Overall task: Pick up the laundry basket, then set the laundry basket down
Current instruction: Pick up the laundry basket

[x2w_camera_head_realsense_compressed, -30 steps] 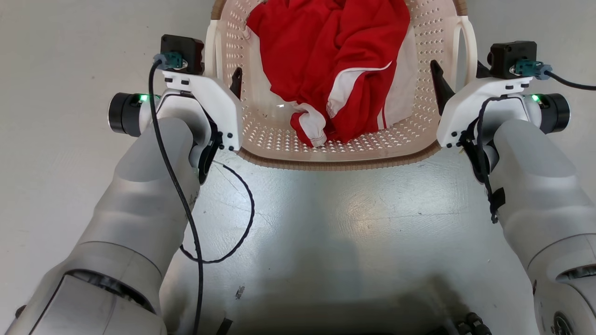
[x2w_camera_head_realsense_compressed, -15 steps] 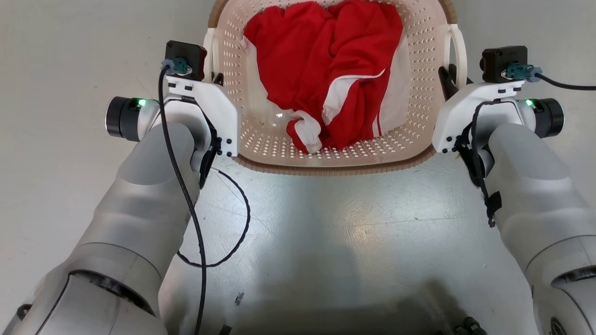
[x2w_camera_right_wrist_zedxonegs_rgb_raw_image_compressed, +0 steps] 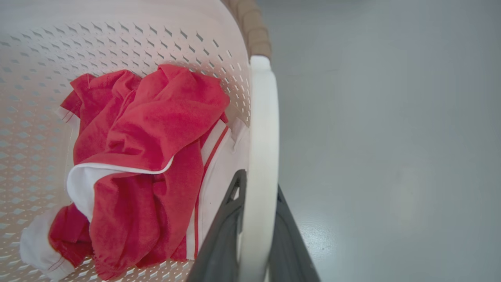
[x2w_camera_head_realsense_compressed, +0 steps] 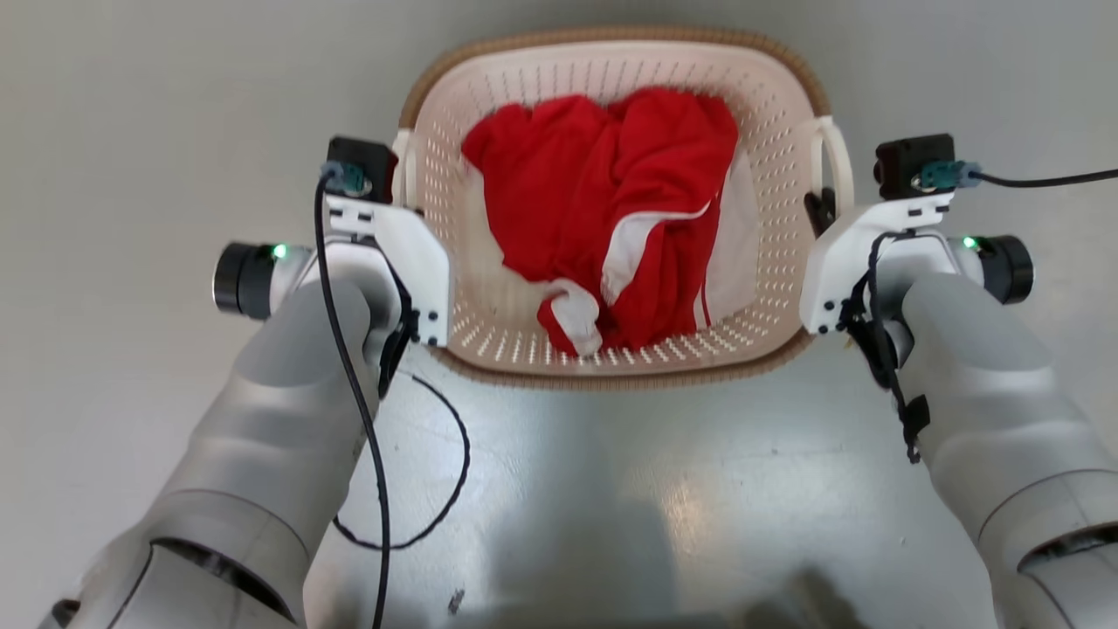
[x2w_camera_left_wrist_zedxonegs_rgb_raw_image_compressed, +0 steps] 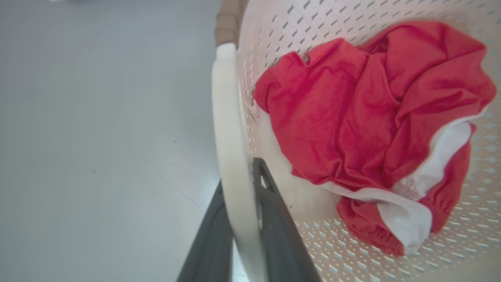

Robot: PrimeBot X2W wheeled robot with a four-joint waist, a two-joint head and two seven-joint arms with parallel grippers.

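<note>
The laundry basket (x2w_camera_head_realsense_compressed: pixel 611 39), cream, perforated and brown-rimmed, sits between my two arms over the grey floor, with a red and white garment (x2w_camera_head_realsense_compressed: pixel 611 201) bunched inside. My left gripper (x2w_camera_head_realsense_compressed: pixel 403 188) is shut on the basket's left loop handle (x2w_camera_left_wrist_zedxonegs_rgb_raw_image_compressed: pixel 227 109), one dark finger on each side of the white band. My right gripper (x2w_camera_head_realsense_compressed: pixel 821 205) is shut on the right loop handle (x2w_camera_right_wrist_zedxonegs_rgb_raw_image_compressed: pixel 263 109) in the same way. In the wrist views, the left gripper (x2w_camera_left_wrist_zedxonegs_rgb_raw_image_compressed: pixel 239 176) and the right gripper (x2w_camera_right_wrist_zedxonegs_rgb_raw_image_compressed: pixel 259 182) each pinch their handle near its lower end. I cannot tell whether the basket touches the floor.
Smooth grey floor (x2w_camera_head_realsense_compressed: pixel 131 131) spreads on every side of the basket. A black cable (x2w_camera_head_realsense_compressed: pixel 437 489) loops down from my left wrist over the floor in front of the basket's near rim.
Both grippers have gone from open beside the handles to shut on them. The head view has shifted, so the whole basket now shows, lower in the picture.
</note>
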